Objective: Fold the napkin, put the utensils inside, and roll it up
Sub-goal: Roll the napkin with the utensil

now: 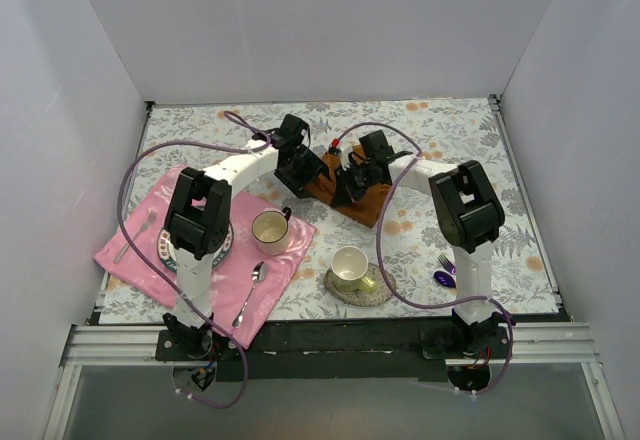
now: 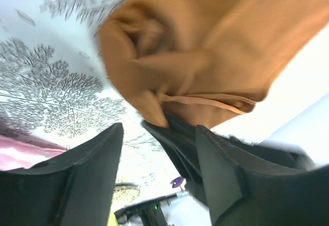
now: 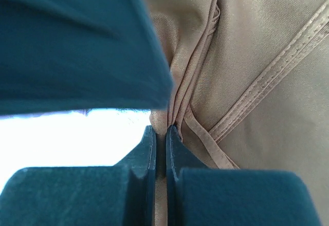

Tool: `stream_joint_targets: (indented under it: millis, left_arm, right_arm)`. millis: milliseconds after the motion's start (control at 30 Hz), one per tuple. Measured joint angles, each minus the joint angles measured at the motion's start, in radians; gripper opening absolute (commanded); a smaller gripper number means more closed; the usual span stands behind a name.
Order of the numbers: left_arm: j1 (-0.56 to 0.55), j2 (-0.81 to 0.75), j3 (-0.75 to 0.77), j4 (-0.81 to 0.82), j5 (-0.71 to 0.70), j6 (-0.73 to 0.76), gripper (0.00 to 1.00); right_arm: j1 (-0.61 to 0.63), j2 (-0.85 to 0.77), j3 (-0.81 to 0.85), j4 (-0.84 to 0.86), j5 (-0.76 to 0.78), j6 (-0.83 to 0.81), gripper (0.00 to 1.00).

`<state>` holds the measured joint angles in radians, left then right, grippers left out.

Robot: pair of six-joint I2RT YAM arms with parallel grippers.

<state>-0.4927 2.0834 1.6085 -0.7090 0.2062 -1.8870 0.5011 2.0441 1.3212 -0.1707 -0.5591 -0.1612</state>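
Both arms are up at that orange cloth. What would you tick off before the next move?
1. Right gripper pinching the napkin: ok, shut on its hem.
2. Left gripper holding the napkin: not ok, jaws open, nothing gripped.
3. Napkin flat for folding: not ok, bunched.
4. Utensils all present: cannot tell; purple pieces show by the right arm's base, no orange knife seen.

1. The right pincer [image 3: 161,146] has its two dark fingers squeezed tight together.
2. A thin fold of the napkin [image 3: 257,36] is caught between them.
3. The shiny golden-brown napkin fills the right side.
4. Its stitched hem [image 3: 280,64] runs slanting across.
5. A big dark blurry shape [image 3: 72,41] covers the top left.
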Motion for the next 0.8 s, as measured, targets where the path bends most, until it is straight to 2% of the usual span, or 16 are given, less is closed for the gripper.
stream_joint_targets:
  millis: [200, 400, 533, 800]
  left_arm:
    - [0.014, -0.105, -0.002, 0.021, -0.066, 0.058, 0.58]
    - [0.005, -0.164, -0.080, 0.092, -0.045, 0.050, 0.55]
    - [-0.013, -0.134, -0.110, 0.120, -0.014, 0.046, 0.48]
    - [-0.032, -0.146, -0.222, 0.168, -0.008, -0.031, 0.58]
  right_arm:
    - [-0.061, 0.131, 0.116, -0.054, -0.267, 0.045, 0.01]
    - [-0.106, 0.248, 0.195, -0.106, -0.481, 0.154, 0.01]
    - [-0.120, 0.297, 0.242, -0.172, -0.539, 0.186, 0.01]
    - [-0.138, 0.315, 0.225, -0.188, -0.582, 0.307, 0.01]
